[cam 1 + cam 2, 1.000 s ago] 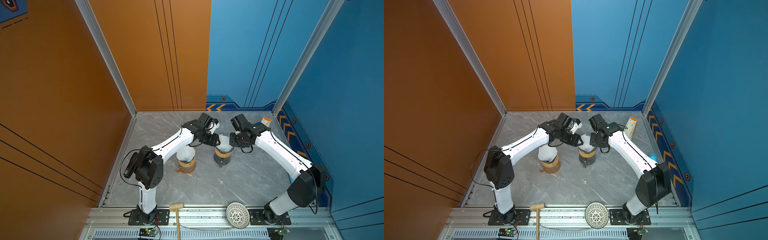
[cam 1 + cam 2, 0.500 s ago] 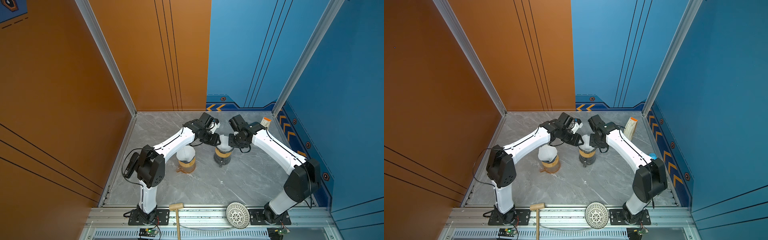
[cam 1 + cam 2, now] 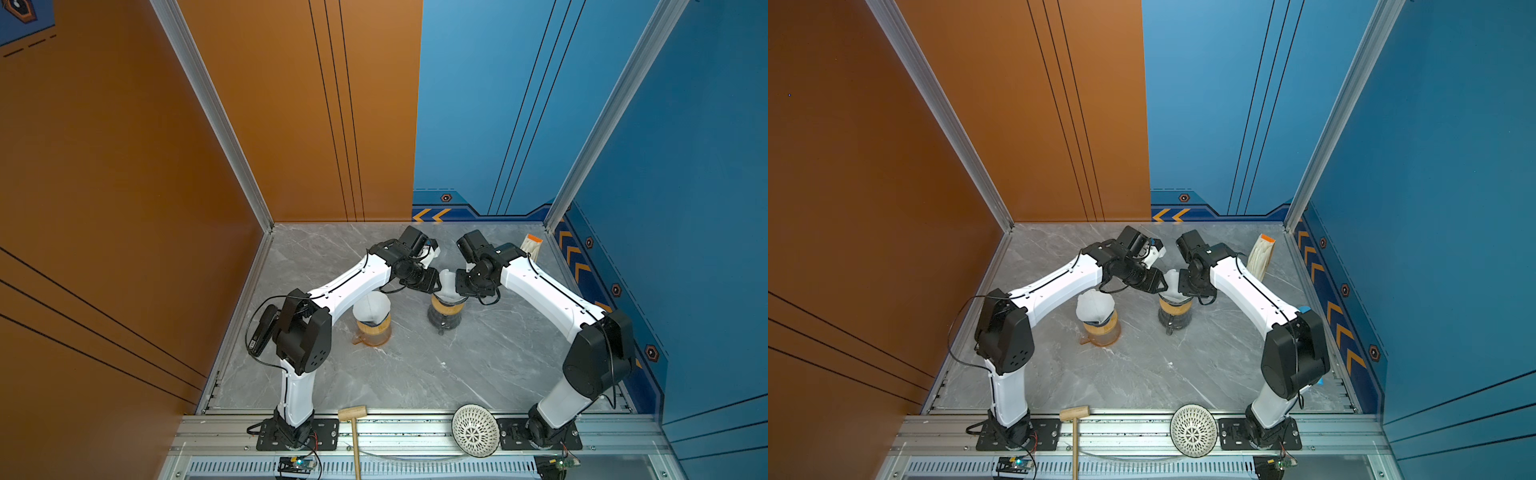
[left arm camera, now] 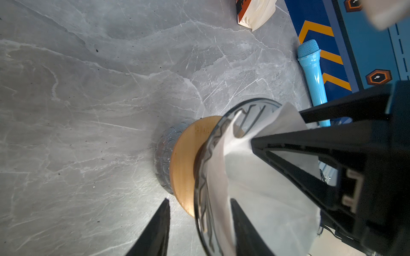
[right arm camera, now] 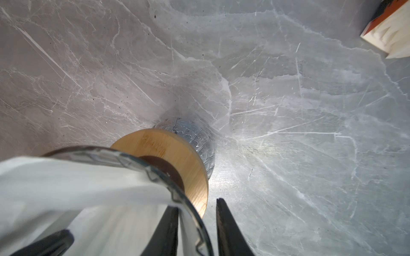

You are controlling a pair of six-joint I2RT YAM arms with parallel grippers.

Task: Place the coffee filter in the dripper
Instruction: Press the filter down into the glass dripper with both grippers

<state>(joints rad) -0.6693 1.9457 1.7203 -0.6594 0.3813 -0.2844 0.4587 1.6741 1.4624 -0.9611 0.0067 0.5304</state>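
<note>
L pincer [image 4: 199,200], R pincer [image 5: 197,204] astride dripper [image 4: 186,164] rim, filter [image 4: 255,177] betw jaws

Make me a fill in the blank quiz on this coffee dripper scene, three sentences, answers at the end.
1. The filter in the dripper is ___.
2. The collar under the dripper is made of ___.
3. The microphone is ___.
Missing words: white; wood; blue.
</note>
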